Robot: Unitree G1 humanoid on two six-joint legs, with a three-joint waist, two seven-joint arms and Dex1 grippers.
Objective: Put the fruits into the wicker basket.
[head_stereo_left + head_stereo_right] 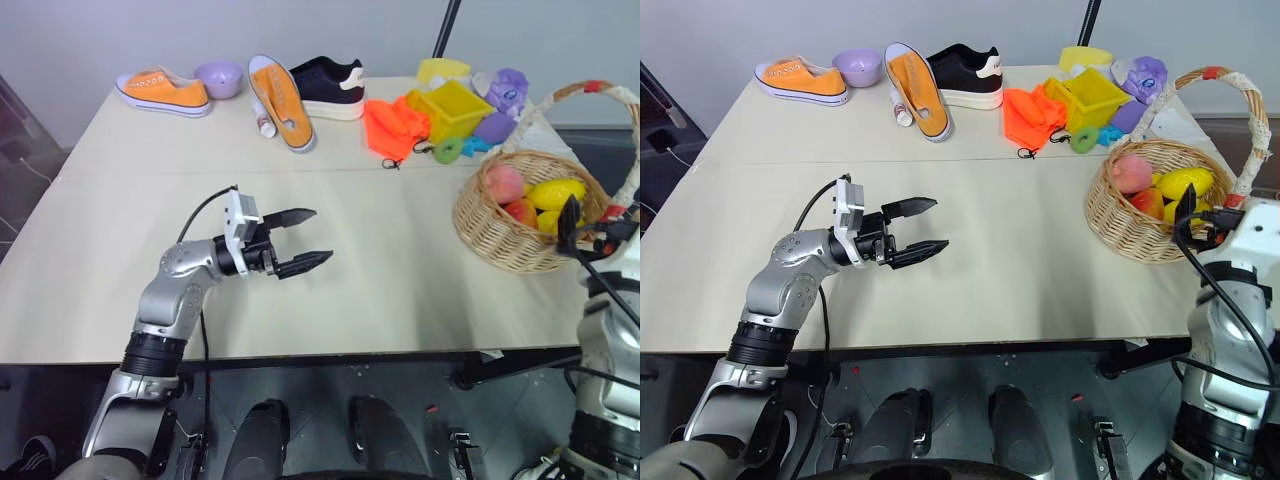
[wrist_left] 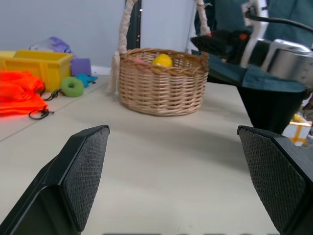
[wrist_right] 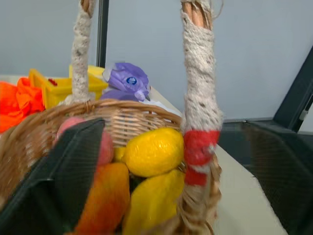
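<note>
Left eye view, left to right. Left claw [image 1: 300, 240] hovers over bare counter [image 1: 120, 260], fingers spread wide, nothing between them. Its long axis points toward 3 o'clock, straight at the basket [image 1: 500, 240], which sits well apart from it across open counter.

Right claw [image 3: 161, 161] is at the basket's near rim, at about 5 o'clock from the basket centre. Right wrist view: both fingers stand apart, empty, straddling the near handle post, with the fruit just beyond them. The right arm is much the nearer one to the basket.

Count in basket:
- peach [image 1: 505, 183]: 1, pink-red, at the 10 o'clock side
- lemon [image 1: 556, 192]: 1 clear, yellow, long axis running roughly 9 to 3 o'clock
- further yellow fruit under it [image 3: 151, 200]: at least 1
- red-orange fruit [image 1: 521, 211]: 1

Fruit loose on the counter: 0 seen.

Judgement: every visible fruit already lies in the basket, so the task looks done or nearly so. The next move turns on drawing the right claw back toward 6 o'clock, clear of the handle post between its fingers; snagging that post could tip the basket.
</note>
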